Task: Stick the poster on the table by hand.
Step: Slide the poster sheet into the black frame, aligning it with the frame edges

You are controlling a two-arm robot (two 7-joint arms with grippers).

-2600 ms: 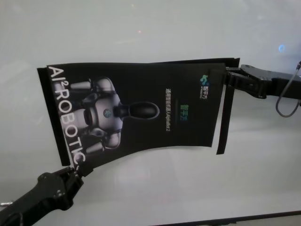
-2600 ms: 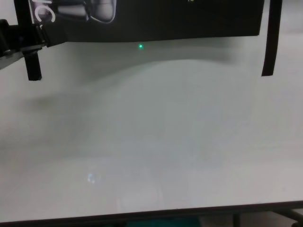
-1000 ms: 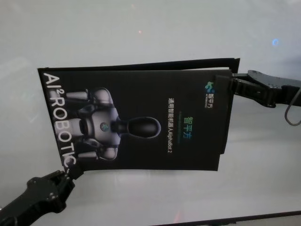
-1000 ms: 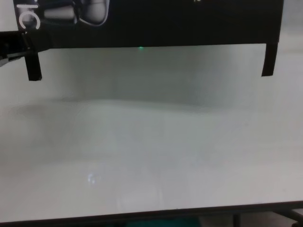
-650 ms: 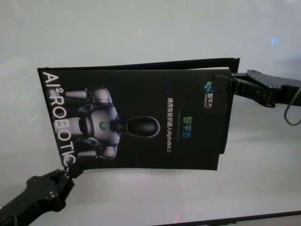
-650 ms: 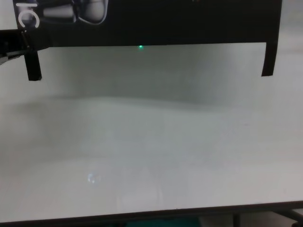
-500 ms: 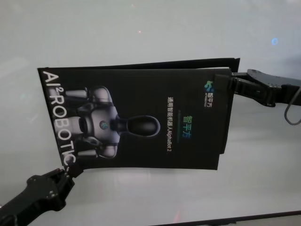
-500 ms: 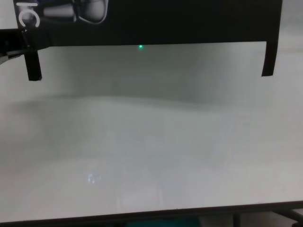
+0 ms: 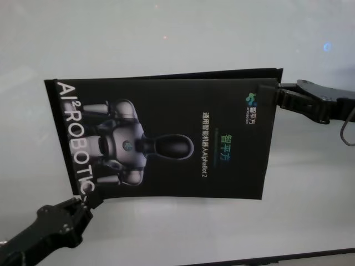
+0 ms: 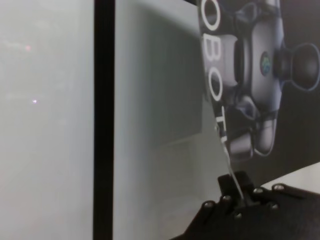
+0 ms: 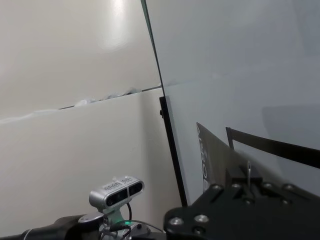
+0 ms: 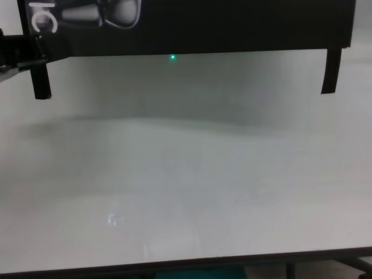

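White and smooth, the table [image 9: 166,33] spreads well beyond everything on it, with a thin dark front edge showing in the chest view. You have the poster [image 9: 166,138] held above it, not yet lying down: the chest view shows its near edge hanging clear of the surface with a soft shadow beneath.

Your left tool [image 9: 83,204] is pressed together on the near left corner, just by the end of the white lettering; the left wrist view shows the sheet's edge nipped between its black pads. Your right tool [image 9: 279,95] is closed on the far right corner, beside the small logo.

Expect the poster to handle as a light, thin, flexible sheet. It looks glossy black, printed with a white-grey robot figure, and it will likely sag or curl if you ease the tension between the two opposite corners. Corner holds suit it; a grip nearer the middle would probably crease the print.

Narrow black strips [image 12: 330,71] lie on the table under the sheet's ends, one at the right and one at the left [image 12: 40,80]. Whether they are adhesive cannot be told. Line the sheet up with them as you lower it flat.
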